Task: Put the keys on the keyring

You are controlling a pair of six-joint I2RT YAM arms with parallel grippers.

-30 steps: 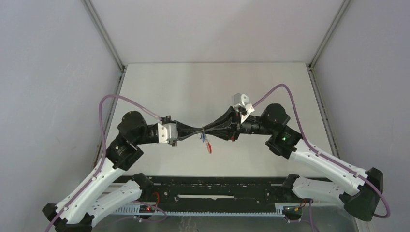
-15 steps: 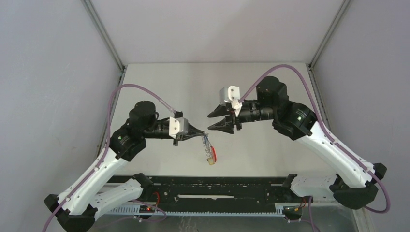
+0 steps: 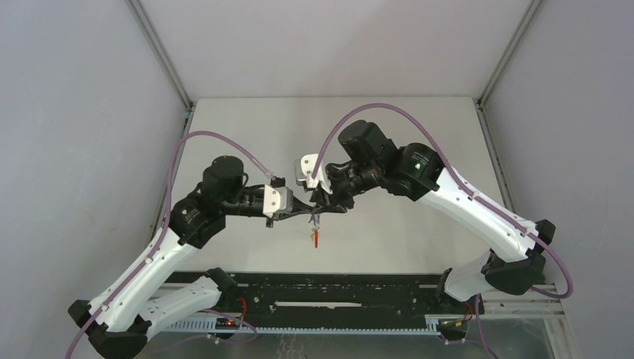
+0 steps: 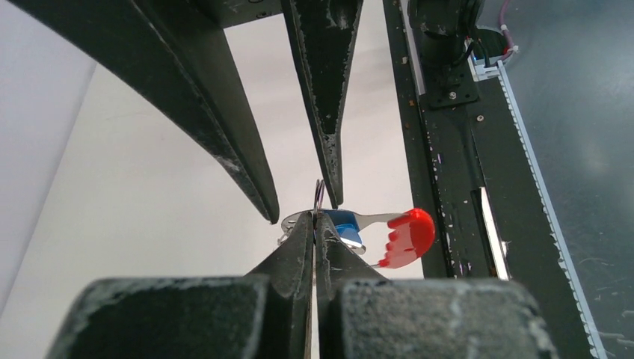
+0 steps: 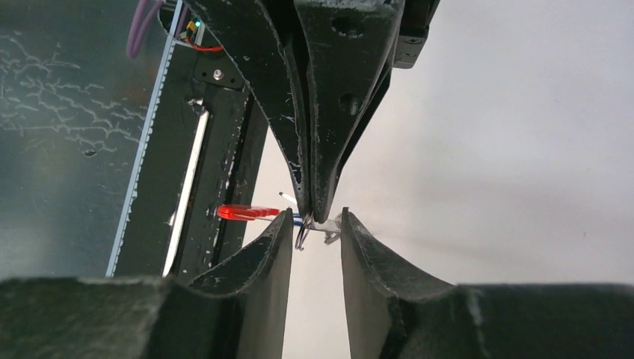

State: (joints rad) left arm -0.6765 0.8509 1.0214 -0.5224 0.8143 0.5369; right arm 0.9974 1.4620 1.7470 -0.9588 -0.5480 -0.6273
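**Left claw** (image 3: 301,210): fingers together, clamped on the upper end of the keyring (image 3: 316,235).

**Keyring location:** in mid-air above the table (image 3: 404,134), at lower centre of the top view. It hangs down from the left claw's tips with its red band (image 4: 407,238) lowest.

**Left wrist view:**
- The red band lies to the right of the fingertips.
- A blue key tag (image 4: 345,224) sits against the grey metal just beside the grip.
- A thin wire loop (image 4: 319,196) stands up from the pinch point.

**Right claw** (image 3: 320,207): fingers apart. It enters from the upper right of the top view and meets the left claw tip to tip.

**Right wrist view:** the right claw's two fingers (image 5: 280,247) flank the left claw's closed tips and the wire loop, with a gap on each side. Contact with the keyring cannot be confirmed.

**Black rail** (image 3: 336,293): runs along the bottom of the top view, below the keyring.
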